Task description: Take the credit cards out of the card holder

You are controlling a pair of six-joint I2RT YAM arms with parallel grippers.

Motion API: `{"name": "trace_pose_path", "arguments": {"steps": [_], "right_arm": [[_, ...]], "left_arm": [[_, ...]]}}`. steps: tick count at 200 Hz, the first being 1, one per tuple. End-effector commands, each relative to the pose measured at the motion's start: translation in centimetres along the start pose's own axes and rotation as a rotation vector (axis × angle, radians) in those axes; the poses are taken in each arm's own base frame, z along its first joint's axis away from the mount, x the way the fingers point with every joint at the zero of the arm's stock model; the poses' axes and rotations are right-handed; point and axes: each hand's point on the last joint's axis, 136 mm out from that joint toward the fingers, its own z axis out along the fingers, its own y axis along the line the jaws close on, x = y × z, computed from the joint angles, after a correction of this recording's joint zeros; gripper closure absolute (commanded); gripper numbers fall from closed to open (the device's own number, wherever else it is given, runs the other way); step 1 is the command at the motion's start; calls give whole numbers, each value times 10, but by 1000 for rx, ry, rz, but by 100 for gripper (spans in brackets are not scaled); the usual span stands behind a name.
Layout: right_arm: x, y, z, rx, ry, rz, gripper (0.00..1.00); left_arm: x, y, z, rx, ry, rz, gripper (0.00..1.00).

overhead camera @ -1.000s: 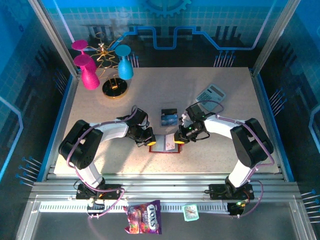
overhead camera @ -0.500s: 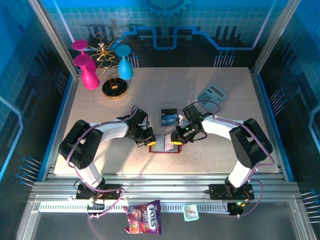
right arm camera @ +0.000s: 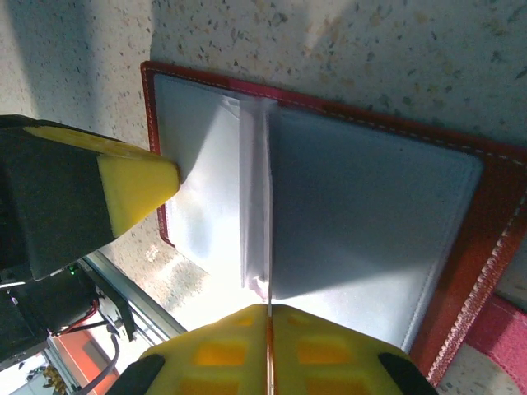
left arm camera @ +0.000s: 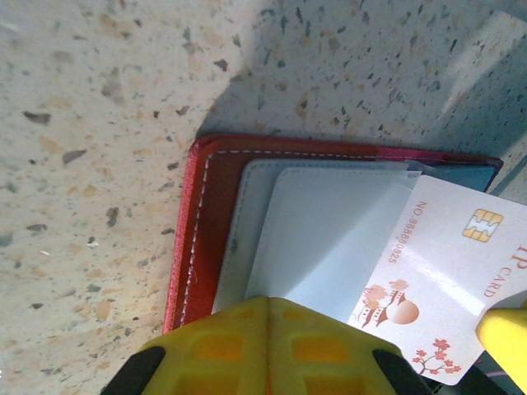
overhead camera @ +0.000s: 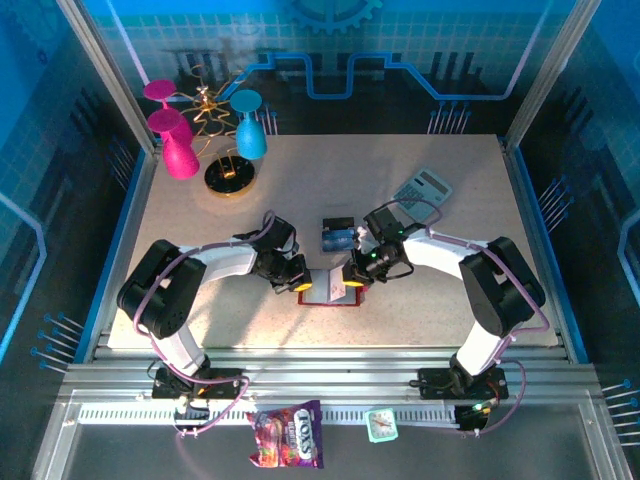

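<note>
Right fingers (right arm camera: 214, 354) clamped on white card (left arm camera: 436, 263); left fingers (left arm camera: 222, 346) together atop card holder (left arm camera: 206, 222).

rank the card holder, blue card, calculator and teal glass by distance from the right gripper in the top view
From the right gripper, which pinches a white card:
1. card holder, at its tips
2. blue card, just behind
3. calculator, back right
4. teal glass, far back left

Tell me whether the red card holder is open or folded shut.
Open: the card holder lies spread flat, grey inner pockets facing up, a white card sticking partway out.
</note>
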Motion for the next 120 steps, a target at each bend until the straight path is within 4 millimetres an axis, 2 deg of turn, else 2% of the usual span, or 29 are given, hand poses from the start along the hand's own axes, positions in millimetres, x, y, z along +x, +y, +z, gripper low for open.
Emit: {"name": "trace_pose_path", "arguments": {"steps": [1, 64, 100, 120], "right_arm": [[-1, 10, -9, 17, -13, -35, 90], [-1, 14, -27, 61, -30, -139, 93], [1, 23, -40, 79, -22, -363, 97], [10, 27, -47, 94, 22, -579, 96]], "left_arm": [[7, 9, 0, -43, 15, 2, 91], [5, -2, -11, -21, -8, 17, 86], [5, -8, -19, -17, -22, 31, 83], [5, -9, -24, -15, -30, 37, 82]]}}
